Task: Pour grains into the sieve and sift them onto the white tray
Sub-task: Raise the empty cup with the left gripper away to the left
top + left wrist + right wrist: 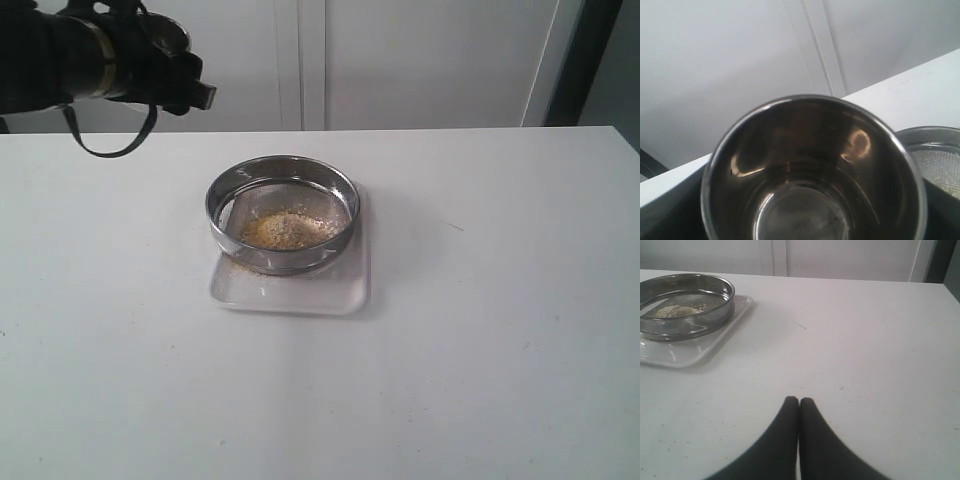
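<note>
Left end effector (170,75) is high over the far left corner of the table (480,350), jaws spread wide around a steel cup (815,170) and gripping it, and the cup looks empty inside. First worry: it hangs well above the table, so a loose hold or a hasty set-down could drop it or tip it with a clatter. Right end effector (799,405) is pinched fully shut with nothing in it, low over bare table well to the side of the work. It must open before it can take hold of anything, and a thin steel wall is easy to miss or pinch crookedly. Now the sieve (285,262): it sits on the tray (290,295), grains (288,230) heaped in the middle of the mesh. The ring is almost as wide as the tray, so a broad shake would likely scatter fine grains past the low rim. Tilt it and the heap slides toward the wall. The glossy tray may also skate along with it.
</note>
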Tool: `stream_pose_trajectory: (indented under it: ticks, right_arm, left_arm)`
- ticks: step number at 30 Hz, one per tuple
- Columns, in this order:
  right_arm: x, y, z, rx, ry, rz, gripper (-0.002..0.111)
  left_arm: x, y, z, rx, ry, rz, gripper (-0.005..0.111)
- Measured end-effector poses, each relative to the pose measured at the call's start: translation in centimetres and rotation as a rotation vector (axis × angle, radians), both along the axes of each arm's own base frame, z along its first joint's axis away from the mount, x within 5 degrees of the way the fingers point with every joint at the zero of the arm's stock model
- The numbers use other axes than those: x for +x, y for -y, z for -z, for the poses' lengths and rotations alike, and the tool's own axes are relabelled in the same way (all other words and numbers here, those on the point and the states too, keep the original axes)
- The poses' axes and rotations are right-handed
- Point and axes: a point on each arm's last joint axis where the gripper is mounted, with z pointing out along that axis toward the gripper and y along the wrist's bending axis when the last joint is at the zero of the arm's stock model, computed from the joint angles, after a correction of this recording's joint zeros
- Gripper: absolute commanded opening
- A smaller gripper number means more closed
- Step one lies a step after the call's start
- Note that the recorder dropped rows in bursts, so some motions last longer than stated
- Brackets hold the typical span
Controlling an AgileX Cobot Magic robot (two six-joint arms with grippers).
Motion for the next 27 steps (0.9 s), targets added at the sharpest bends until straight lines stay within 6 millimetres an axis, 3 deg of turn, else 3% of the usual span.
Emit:
stream_pose_trajectory:
  ticks: [8,20,27]
  right_arm:
    - [0.0,0.0,0.0,0.000,0.000,0.000,0.000]
    - [0.0,0.0,0.0,0.002,0.000,0.000,0.000]
    - [0.0,0.0,0.0,0.002,0.000,0.000,0.000]
  left_arm:
    - [-3.5,-3.1,-1.1,-0.001,0.027,-0.018,0.000]
    - [-8.7,-5.6,-3.1,-0.072,0.079,-0.011,0.000]
    - [-9.9,-5.3,-1.1,0.087,-0.004,0.131,0.000]
